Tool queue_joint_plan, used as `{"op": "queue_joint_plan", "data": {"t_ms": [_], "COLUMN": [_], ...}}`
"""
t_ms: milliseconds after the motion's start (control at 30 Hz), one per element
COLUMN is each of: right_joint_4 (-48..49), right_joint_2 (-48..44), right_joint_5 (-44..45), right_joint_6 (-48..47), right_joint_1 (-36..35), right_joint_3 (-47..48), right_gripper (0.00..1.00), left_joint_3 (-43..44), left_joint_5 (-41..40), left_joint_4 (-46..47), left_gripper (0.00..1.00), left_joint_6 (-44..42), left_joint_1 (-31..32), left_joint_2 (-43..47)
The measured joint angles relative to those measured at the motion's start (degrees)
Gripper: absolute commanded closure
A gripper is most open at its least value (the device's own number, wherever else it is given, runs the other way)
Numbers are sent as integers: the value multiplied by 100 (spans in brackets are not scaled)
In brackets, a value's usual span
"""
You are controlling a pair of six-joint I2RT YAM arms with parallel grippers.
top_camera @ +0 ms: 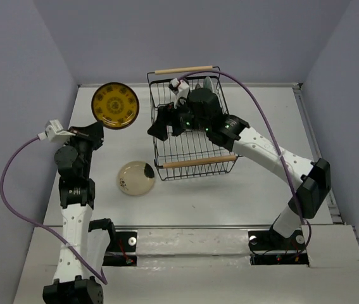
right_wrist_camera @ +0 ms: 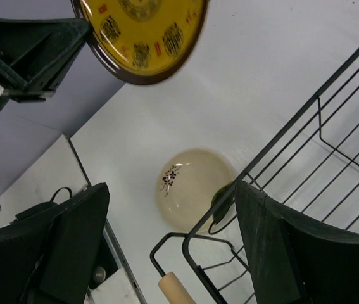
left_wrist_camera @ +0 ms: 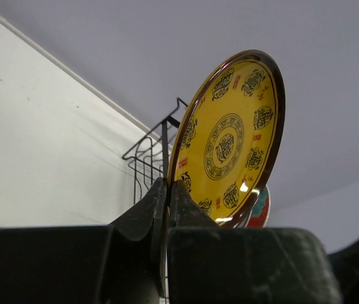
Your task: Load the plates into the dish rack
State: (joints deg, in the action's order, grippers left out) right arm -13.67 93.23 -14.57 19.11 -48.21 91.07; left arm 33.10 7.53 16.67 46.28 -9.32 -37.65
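- Plates: the yellow plate (top_camera: 115, 106), dark-rimmed and patterned with round emblems, is held in the air over the far left of the worktop (top_camera: 242, 190), apart from and to the left of the dish rack (top_camera: 156, 144).
- It is clamped at its lower rim by the left gripper (left_wrist_camera: 167, 190), whose jaws are pressed tight on the edge; the plate is nearer level than on edge, somewhat tilted, with its face turned up towards the top camera.
- The cream plate (top_camera: 135, 178) lies flat on the worktop, just beside the rack's near left corner, with a dark mark at the rim nearest the rack.
- A sliver of a red and teal plate (left_wrist_camera: 259, 209) is seen behind the yellow plate in the left wrist view; where it rests cannot be told.
- The dish rack, a black wire basket with a wooden handle (top_camera: 198, 162) at its near side and another at the far side, stands at the middle of the worktop.
- The right gripper (top_camera: 164, 125) is placed at the rack's left side, jaws spread wide, with nothing held between them.
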Motion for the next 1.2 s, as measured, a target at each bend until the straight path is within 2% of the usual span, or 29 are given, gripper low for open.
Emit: {"op": "queue_joint_plan", "data": {"t_ms": [367,433,467,500,533,567,600,667,700,733,833,1033,1100,1200], "right_joint_4": [166,177,208,260,323,413,487,688,734,758,501,-466,-922,-1285], "right_joint_2": [289,289,289,289,289,289,267,203,195,197,282,1320,1805,2326], "right_joint_5": [76,85,52,-2,-96,-214,-525,-525,-505,-446,81,2044,2841,3587], "right_joint_6": [212,278,291,313,391,444,535,579,621,643,654,664,658,634], "right_joint_1": [74,101,105,127,140,153,175,120,101,103,105,129,136,153], "right_joint_3": [380,378,372,369,358,356,343,289,273,271,400,1834,2461,2997], "right_gripper": [11,28,43,79,91,93,93,93,93,93,93,93,93,93], "left_joint_3": [297,352,367,369,369,369,365,365,372,378,505,647,645,610], "left_joint_5": [1259,1412,1517,1596,1661,1700,1582,1609,1600,1574,1311,258,-105,-533], "left_joint_4": [-234,-260,-256,-247,-251,-258,-391,-507,-614,-708,-1152,-1965,-2124,-2223], "left_gripper": [94,94,94,80,66,51,31,20,7,2,1,1,1,1], "left_joint_6": [-739,-804,-837,-855,-881,-896,-994,-1102,-1154,-1202,-1515,-2203,-2371,-2555], "left_joint_1": [911,1043,1088,1128,1161,1180,1154,1132,1158,1191,1274,1786,1991,2249], "left_joint_2": [251,317,345,374,382,387,391,339,343,358,389,621,691,774]}}
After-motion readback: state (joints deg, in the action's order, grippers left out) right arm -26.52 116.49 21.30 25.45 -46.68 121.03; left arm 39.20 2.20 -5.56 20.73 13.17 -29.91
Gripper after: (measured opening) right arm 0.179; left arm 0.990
